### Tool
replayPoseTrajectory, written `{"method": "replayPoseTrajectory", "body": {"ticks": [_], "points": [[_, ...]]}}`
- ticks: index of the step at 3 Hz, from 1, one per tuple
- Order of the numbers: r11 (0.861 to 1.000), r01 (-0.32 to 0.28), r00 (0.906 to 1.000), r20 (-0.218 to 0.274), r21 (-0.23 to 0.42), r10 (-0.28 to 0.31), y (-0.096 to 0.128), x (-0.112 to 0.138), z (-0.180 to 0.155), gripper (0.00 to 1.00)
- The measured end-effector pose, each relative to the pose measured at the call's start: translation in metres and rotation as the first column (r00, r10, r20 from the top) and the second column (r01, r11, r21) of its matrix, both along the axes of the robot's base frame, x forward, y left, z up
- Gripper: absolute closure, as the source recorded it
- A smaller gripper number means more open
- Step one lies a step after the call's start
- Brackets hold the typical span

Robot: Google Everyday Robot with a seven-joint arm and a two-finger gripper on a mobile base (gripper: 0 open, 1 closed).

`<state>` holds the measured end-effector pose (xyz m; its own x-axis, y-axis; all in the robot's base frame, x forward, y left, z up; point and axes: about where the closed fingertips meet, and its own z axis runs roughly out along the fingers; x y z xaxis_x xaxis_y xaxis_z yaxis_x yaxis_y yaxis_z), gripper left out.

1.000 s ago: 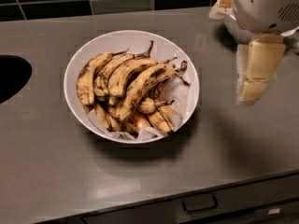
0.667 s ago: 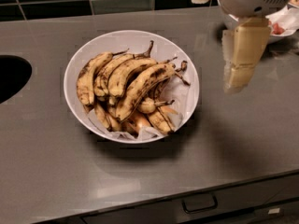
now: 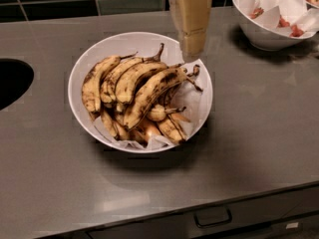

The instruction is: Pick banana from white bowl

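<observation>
The wide white bowl (image 3: 82,63), lined with white paper, sits mid-counter and holds several overripe bananas. The plump, dull yellow-tan banana (image 3: 92,85) with light speckling lies at the left of the pile. Slimmer bananas with heavy black streaks (image 3: 149,91) lie across the middle. My gripper (image 3: 192,45), tan and blurred, hangs down from the top edge just above the bowl's far right rim. It is above the pile and to the right of the plump banana, and holds nothing that I can see.
A deeper white bowl (image 3: 259,34) with crumpled paper and reddish fruit stands at the top right. A dark round opening (image 3: 12,81) is cut into the grey counter at the left. A drawer handle (image 3: 213,217) shows below the counter's front edge. Dark tiles back the counter.
My gripper has moved left from the open counter right of the bowl to over the bowl's far right rim, uncovering the fruit bowl at top right. The bananas have not moved.
</observation>
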<state>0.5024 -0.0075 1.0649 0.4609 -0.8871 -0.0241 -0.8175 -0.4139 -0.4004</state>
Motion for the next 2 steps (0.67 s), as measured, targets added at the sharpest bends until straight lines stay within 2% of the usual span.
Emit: {"method": "replayPoseTrajectory", "body": {"ticks": [1, 2], "points": [[0.995, -0.097, 0.9949, -0.027, -0.002, 0.097, 0.0344, 0.0219, -0.014, 0.0], [0.995, -0.102, 0.9948, 0.008, 0.023, 0.102, 0.0426, 0.0277, -0.0086, 0.0]]}}
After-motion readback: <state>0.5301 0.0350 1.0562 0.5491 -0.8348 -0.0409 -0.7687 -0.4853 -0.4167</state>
